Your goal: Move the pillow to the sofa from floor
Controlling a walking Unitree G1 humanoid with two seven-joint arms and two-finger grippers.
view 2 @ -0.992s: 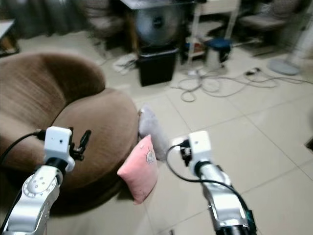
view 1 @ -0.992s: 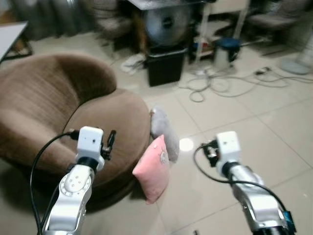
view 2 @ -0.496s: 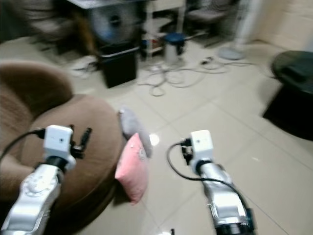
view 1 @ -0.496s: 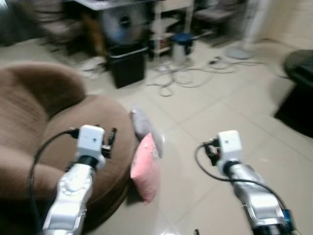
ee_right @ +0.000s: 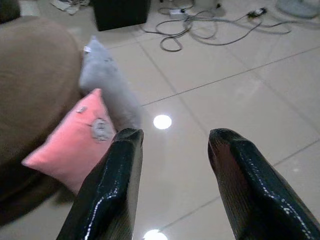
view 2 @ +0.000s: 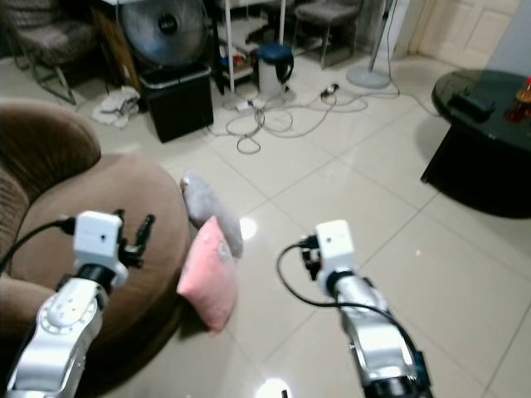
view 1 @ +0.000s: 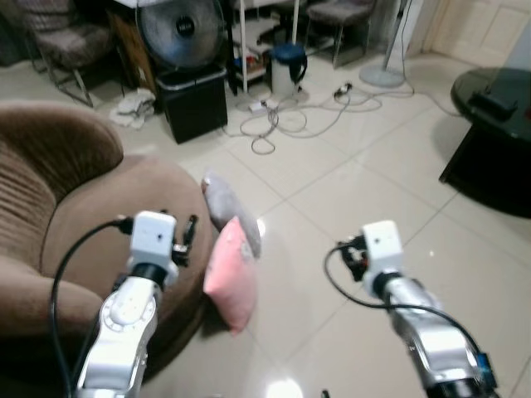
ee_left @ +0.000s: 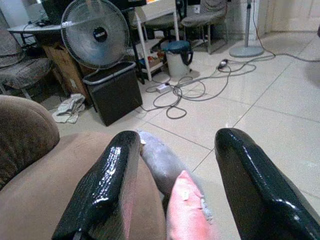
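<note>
Two pillows [view 1: 230, 274], one sofa [view 1: 58, 207], one fan [view 1: 172, 31].

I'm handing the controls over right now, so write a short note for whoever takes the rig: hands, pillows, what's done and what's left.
Left hand: open, empty, raised over the brown sofa's seat edge.
Right hand: open, empty, above bare floor tile beside the pillows.
Pink pillow: on the floor, standing on edge, leaning against the sofa's front.
Grey pillow: just behind the pink one, also on the floor against the sofa.
Done: the robot stands facing the pillows, both hands out in front. Nothing is grasped.
Left: grasp the pillow, lift it and set it on the sofa seat.
</note>
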